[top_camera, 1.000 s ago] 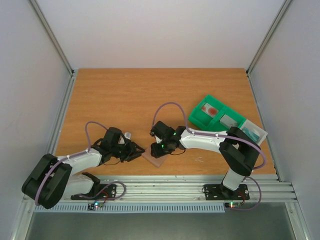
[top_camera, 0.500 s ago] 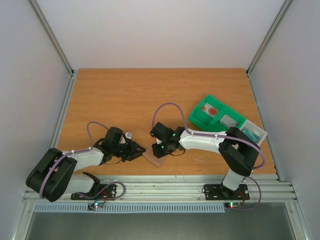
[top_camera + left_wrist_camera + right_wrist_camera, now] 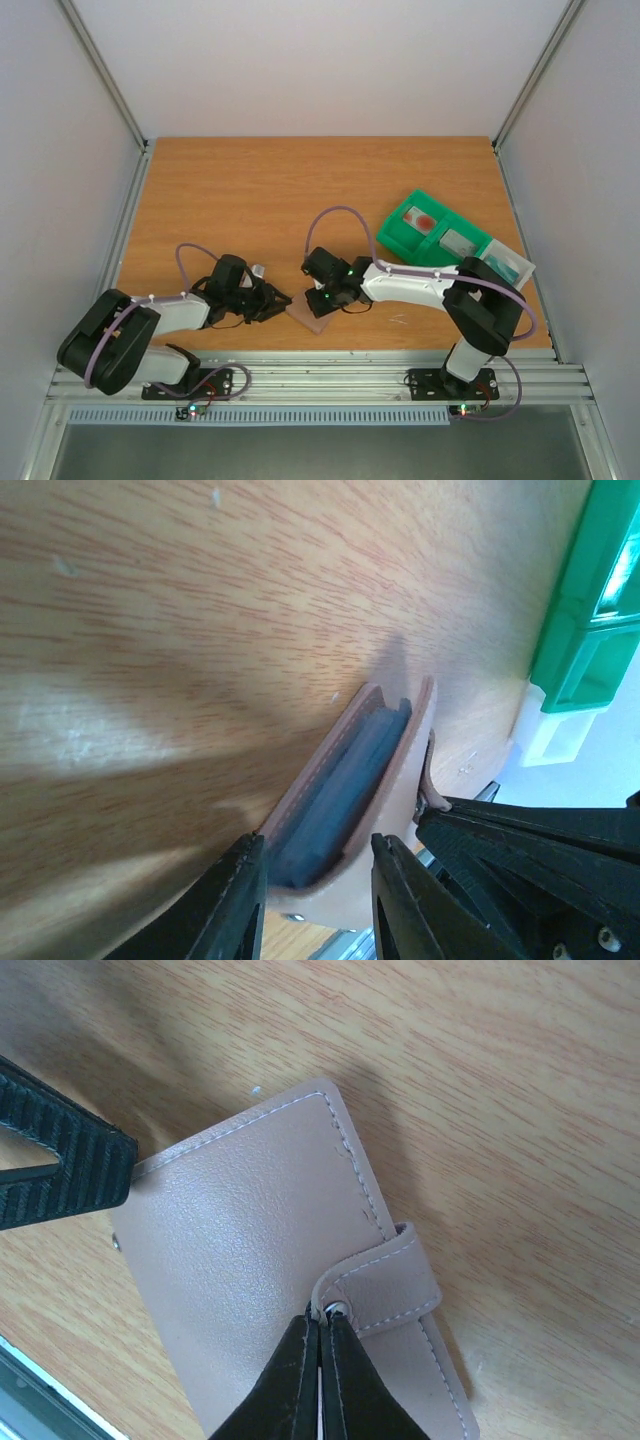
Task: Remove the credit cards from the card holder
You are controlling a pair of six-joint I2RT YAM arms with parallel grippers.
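Right end effector point(image 3: 320, 1315): closed, tips together at the snap end of the tab point(image 3: 395, 1280). I cannot tell whether they pinch the tab's edge. Likely intent is to pull the snap open.

Left end effector point(image 3: 318, 865): narrow, clamped across one end of the card holder point(image 3: 240, 1220), probably to brace it against that pull.

The holder is pinkish, shut and tilted up at the near edge of the worktop point(image 3: 280, 190), about mid-width. A dark block point(image 3: 345, 790) sits between the covers; it could be the credit cards or an inner sleeve, unclear.

Green tray point(image 3: 440, 235) is toward the right edge, well apart. Only the fastened tab blocks access.
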